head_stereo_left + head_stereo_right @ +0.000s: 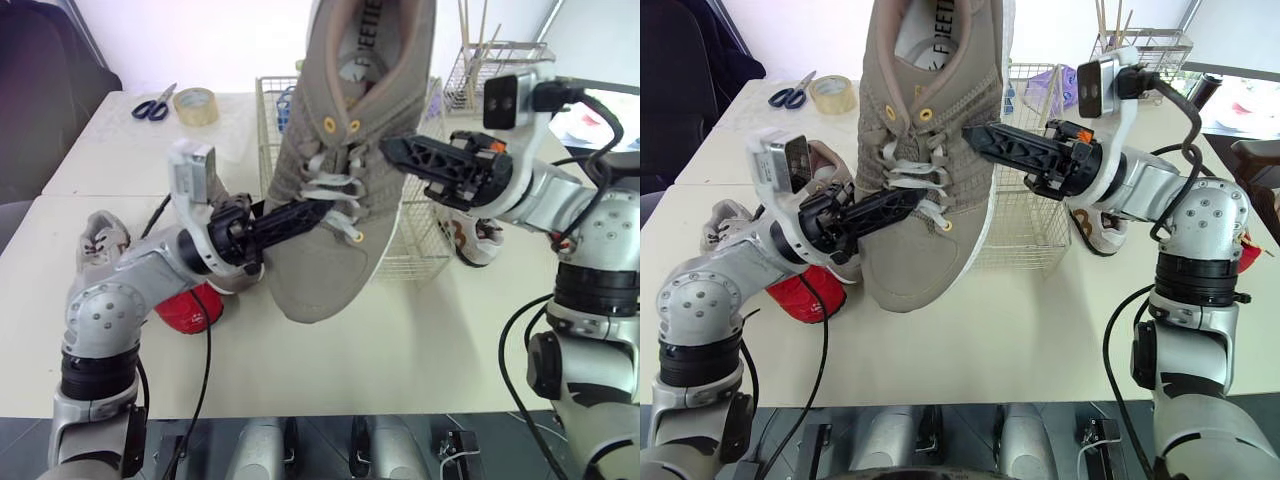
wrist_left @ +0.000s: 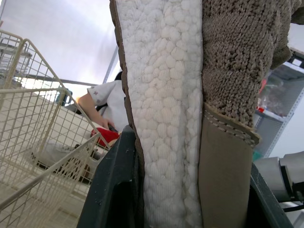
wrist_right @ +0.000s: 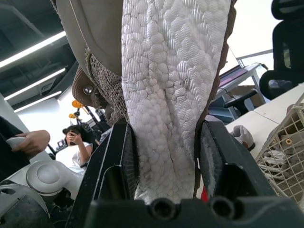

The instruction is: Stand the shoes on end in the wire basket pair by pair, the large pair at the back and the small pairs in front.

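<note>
A large tan shoe (image 1: 325,265) with white laces and a white sole (image 3: 164,95) hangs toe down in front of the wire basket (image 1: 415,245). Its heel end is cut off by the top of the eye views. My left gripper (image 1: 320,212) is shut on it from the left, at the laces. My right gripper (image 1: 395,150) is shut on it from the right, near the top eyelets. In the left wrist view a black finger (image 2: 111,190) presses against the sole. In the right wrist view the fingers (image 3: 116,161) clamp the sole between them.
A small grey shoe (image 1: 100,240) and a red shoe (image 1: 190,308) lie on the table (image 1: 420,350) at the left. Another small shoe (image 1: 478,238) lies right of the basket. Tape (image 1: 196,105) and scissors (image 1: 153,105) sit at the back left, a wire rack (image 1: 500,60) at the back right. A person (image 2: 107,102) stands beyond.
</note>
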You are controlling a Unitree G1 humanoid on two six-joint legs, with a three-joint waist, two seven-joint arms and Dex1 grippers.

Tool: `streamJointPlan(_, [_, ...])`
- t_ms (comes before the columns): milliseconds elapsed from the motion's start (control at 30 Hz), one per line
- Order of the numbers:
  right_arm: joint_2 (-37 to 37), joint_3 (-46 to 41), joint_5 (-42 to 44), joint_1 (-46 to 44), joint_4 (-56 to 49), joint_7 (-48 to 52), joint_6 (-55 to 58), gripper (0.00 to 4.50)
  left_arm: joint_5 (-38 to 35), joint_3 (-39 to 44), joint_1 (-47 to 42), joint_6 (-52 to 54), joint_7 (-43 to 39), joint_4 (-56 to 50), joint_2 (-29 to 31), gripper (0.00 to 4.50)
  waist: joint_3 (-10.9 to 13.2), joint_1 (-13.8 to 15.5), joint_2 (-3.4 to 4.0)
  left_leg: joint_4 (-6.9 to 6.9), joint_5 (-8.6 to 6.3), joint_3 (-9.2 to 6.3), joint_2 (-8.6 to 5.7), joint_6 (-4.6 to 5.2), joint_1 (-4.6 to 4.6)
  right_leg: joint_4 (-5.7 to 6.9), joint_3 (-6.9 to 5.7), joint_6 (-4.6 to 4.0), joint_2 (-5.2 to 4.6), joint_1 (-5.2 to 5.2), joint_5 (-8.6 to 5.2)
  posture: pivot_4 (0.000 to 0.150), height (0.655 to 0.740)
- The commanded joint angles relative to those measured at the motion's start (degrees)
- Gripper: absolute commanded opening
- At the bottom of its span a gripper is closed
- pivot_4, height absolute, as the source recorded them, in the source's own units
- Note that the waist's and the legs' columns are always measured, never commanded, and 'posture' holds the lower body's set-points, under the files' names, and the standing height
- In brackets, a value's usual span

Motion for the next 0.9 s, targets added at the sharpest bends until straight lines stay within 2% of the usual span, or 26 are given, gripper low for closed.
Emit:
streamJointPlan(33, [0.13,-1.21,2.23,-1.15,-3.33,-0.41,0.27,1.30,-0.09,-1.34,-1.40,0.36,-1.24,-2.09,-0.09,1.17,0.00,0.00,0.00,0.00,0.00,0.00,0.00,0.00,0.00,0.00,0.00,0.00,0.00,0.00,0.00,0.150,0.7400])
streamJointPlan(67, [0.01,-1.43,2.52,-1.26,-3.43,-0.37,0.25,1.30,0.14,-1.33,-1.34,0.49,-0.94,-1.99,-0.01,1.17,0.00,0.01,0.00,0.00,0.00,0.00,0.00,0.00,0.00,0.00,0.00,0.00,0.00,0.00,0.00,0.150,0.7400])
streamJointPlan(133, [-0.49,-2.14,3.12,-1.54,-3.43,0.48,0.16,1.30,0.75,-1.40,-1.34,0.96,-0.42,-1.54,0.45,2.17,0.00,0.03,0.00,0.00,0.00,0.00,0.00,0.00,0.00,0.00,0.00,0.00,0.00,0.00,0.00,0.150,0.7400])
streamJointPlan(167, [-0.67,-2.45,3.21,-1.63,-3.55,0.95,-0.07,1.30,0.89,-1.32,-1.22,1.19,-0.54,-1.62,0.82,2.43,0.00,0.06,0.00,0.00,0.00,0.00,0.00,0.00,0.00,0.00,0.00,0.00,0.00,0.00,0.00,0.150,0.7400])
streamJointPlan(233, [-0.76,-3.12,1.71,-2.05,-4.00,1.77,-2.23,1.30,2.00,-0.65,-0.84,0.99,0.53,-2.31,1.72,3.59,0.00,-0.03,0.00,0.00,0.00,0.00,0.00,0.00,-0.01,-0.01,0.00,0.00,0.00,0.00,0.00,0.150,0.7400])
streamJointPlan(300, [-0.65,-3.98,-1.01,-2.68,-4.35,2.35,-5.92,1.30,2.13,0.66,-0.18,1.79,1.77,-3.71,4.11,4.46,0.00,-0.09,0.00,-0.03,0.00,0.00,0.01,0.00,-0.01,-0.02,0.00,0.00,0.00,-0.01,0.00,0.150,0.7400])
streamJointPlan(433, [-2.82,-3.76,-10.87,-6.47,-0.43,8.21,-15.96,1.30,-3.16,6.54,1.31,4.05,4.74,-7.91,12.11,4.46,0.03,-0.27,0.04,-0.06,0.00,0.01,0.02,0.00,-0.04,-0.01,0.02,0.00,0.00,-0.11,0.00,0.150,0.7400])
streamJointPlan(600, [-4.81,-4.86,-14.86,-19.08,16.20,17.26,-20.50,1.30,-8.62,14.45,4.12,5.08,9.72,-9.27,20.73,4.46,0.04,-0.26,0.04,-0.09,0.00,0.02,0.02,0.00,-0.06,-0.04,0.02,0.00,-0.02,-0.14,0.00,0.150,0.7400])
streamJointPlan(700, [-4.63,-5.05,-20.62,-26.80,27.96,22.57,-29.05,1.30,-12.78,17.38,5.84,4.97,11.50,-9.59,23.49,4.46,0.05,-0.28,0.05,-0.10,0.00,0.02,0.02,0.00,-0.06,-0.07,0.02,0.00,-0.02,-0.13,0.00,0.150,0.7400])
streamJointPlan(800, [-3.99,-0.67,-32.77,-33.16,42.27,28.99,-44.48,1.30,-15.73,18.90,7.71,4.62,12.05,-10.28,25.15,4.46,0.05,-0.44,0.05,-0.12,0.00,0.03,0.01,0.00,-0.06,-0.11,0.02,0.00,-0.02,-0.12,0.00,0.150,0.7400])
streamJointPlan(900, [-3.31,1.24,-40.46,-37.70,53.84,33.57,-54.86,1.30,-17.14,19.67,9.27,4.10,12.30,-10.54,26.02,4.46,0.05,-0.83,0.06,-0.15,0.00,0.08,0.01,-0.01,-0.05,-0.10,0.03,0.00,-0.02,-0.14,0.00,0.150,0.7400])
